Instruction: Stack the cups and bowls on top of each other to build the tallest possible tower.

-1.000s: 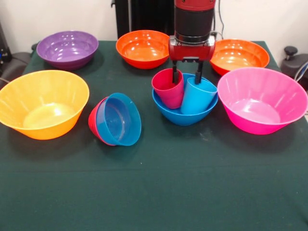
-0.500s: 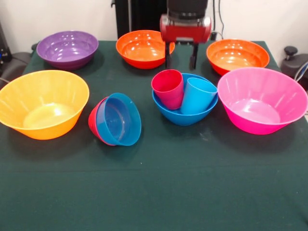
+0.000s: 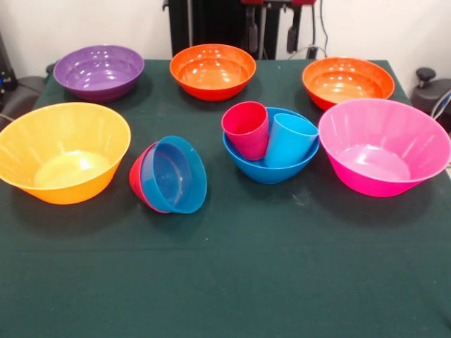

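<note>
The red cup (image 3: 246, 128) and the light blue cup (image 3: 289, 139) lean side by side inside the mid-sized blue bowl (image 3: 268, 169) at the table's middle. The small blue bowl (image 3: 174, 174) lies tipped on its side, nested in the small red bowl (image 3: 136, 176). My gripper (image 3: 271, 35) is open and empty, high at the top edge, well above and behind the cups; only its two black fingers and the lower edge of its red body show.
A purple bowl (image 3: 99, 70) and two orange bowls (image 3: 209, 70) (image 3: 347, 81) stand along the far side. A large yellow-orange bowl (image 3: 60, 150) is at the left and a large pink bowl (image 3: 384, 144) at the right. The near half of the green table (image 3: 225, 282) holds nothing.
My gripper has risen from between the two cups, empty, up to the top edge. The cups stay in the blue bowl.
</note>
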Controlling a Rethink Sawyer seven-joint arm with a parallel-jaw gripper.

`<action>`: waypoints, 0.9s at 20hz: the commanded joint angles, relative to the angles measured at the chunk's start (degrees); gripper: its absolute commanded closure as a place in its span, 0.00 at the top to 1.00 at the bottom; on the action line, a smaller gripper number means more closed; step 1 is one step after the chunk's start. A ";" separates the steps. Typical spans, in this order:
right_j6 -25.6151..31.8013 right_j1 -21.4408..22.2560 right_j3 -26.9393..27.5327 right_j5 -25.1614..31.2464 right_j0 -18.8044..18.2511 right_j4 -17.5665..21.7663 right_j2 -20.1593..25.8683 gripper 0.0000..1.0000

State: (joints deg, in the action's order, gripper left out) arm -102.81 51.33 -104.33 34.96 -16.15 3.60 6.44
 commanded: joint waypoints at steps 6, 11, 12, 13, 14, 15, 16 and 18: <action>-2.98 -4.15 11.82 8.12 -0.35 -2.30 4.38 1.00; -1.56 -7.79 17.01 8.98 -0.80 -1.96 4.84 1.00; -1.37 -8.42 18.06 9.19 -0.86 -1.83 4.86 1.00; -1.17 -9.06 19.10 9.40 -0.92 -1.70 4.87 1.00; -1.12 -9.59 19.76 9.26 -0.89 -1.56 4.85 1.00; -0.98 -10.07 20.13 8.46 -0.93 -1.37 4.89 1.00; -0.87 -10.53 20.50 8.11 -0.95 -1.30 4.97 1.00; -0.44 -11.38 21.92 8.14 -0.83 -1.04 5.14 1.00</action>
State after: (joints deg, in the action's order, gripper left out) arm -102.81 46.14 -87.18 39.19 -16.33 1.72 7.18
